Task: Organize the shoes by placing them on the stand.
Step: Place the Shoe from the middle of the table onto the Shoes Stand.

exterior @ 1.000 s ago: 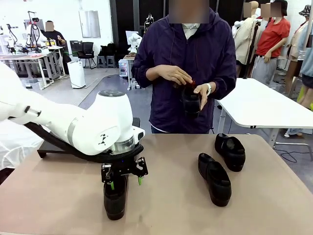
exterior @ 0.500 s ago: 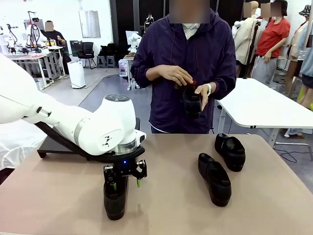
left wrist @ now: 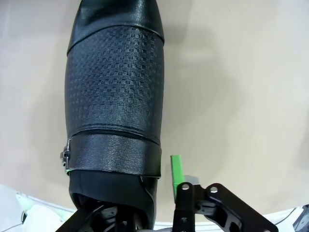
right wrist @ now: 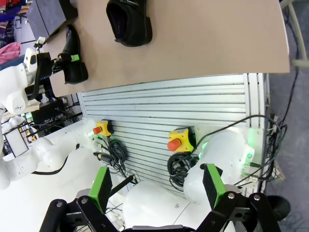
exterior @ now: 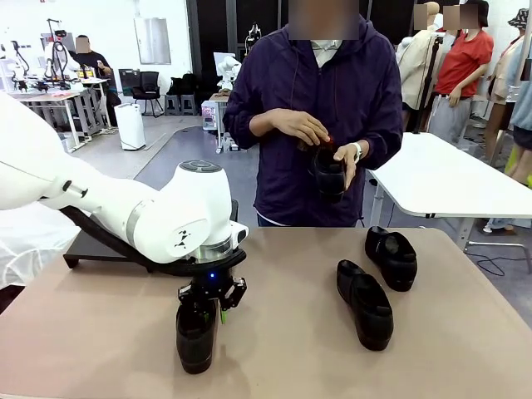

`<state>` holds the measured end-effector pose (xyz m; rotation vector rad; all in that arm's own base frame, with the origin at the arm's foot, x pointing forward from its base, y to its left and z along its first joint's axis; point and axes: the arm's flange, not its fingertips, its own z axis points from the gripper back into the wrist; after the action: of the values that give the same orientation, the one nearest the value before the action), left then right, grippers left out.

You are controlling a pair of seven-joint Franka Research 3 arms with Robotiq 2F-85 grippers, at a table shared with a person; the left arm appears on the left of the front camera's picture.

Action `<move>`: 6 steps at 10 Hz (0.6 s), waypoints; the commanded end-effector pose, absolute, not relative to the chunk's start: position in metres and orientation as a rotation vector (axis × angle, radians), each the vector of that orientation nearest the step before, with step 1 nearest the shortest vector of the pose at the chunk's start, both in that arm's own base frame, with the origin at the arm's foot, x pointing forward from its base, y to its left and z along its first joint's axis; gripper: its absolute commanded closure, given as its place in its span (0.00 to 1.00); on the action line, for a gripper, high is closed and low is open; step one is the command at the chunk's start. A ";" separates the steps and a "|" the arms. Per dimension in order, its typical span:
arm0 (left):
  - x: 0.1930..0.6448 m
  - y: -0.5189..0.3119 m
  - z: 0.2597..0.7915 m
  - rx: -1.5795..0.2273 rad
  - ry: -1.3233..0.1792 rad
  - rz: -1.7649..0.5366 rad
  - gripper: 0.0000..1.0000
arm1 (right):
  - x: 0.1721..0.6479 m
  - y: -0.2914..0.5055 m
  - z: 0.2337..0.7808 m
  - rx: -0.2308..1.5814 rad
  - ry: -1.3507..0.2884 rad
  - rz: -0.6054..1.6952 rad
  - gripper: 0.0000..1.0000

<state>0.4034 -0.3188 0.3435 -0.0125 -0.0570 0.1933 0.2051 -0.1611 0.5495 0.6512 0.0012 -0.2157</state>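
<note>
Left gripper (exterior: 206,314) straddles shoe (exterior: 196,341) heel, can't tell if clamped: seat pads (left wrist: 176,166) squarely before lifting to stand (exterior: 91,247) behind shoe; right gripper (right wrist: 157,186) spread, empty.

Robotics lab: white robot arm (exterior: 166,220), worktables (exterior: 449,179), red emergency-stop buttons (right wrist: 175,144) on slatted panel (right wrist: 193,104).

Left arm low, right arm held back.
Left gripper (exterior: 205,312) points straight down near the desk's (exterior: 291,353) front edge, jaws set narrow; right gripper (right wrist: 157,186) hangs beyond that edge, jaws spread wide.
</note>
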 end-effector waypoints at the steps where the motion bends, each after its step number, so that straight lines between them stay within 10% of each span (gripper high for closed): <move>1: 0.405 -0.321 0.347 0.022 -0.077 0.215 1.00 | 0.204 -0.166 0.552 0.642 0.000 -0.190 0.00; 6: 0.379 -0.317 0.387 -0.003 -0.023 0.093 1.00 | 0.204 -0.166 0.552 0.642 0.000 -0.190 0.00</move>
<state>0.3915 -0.3242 0.3606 -0.0033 -0.0432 0.1528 0.2052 -0.1611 0.5495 0.6513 0.0015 -0.2156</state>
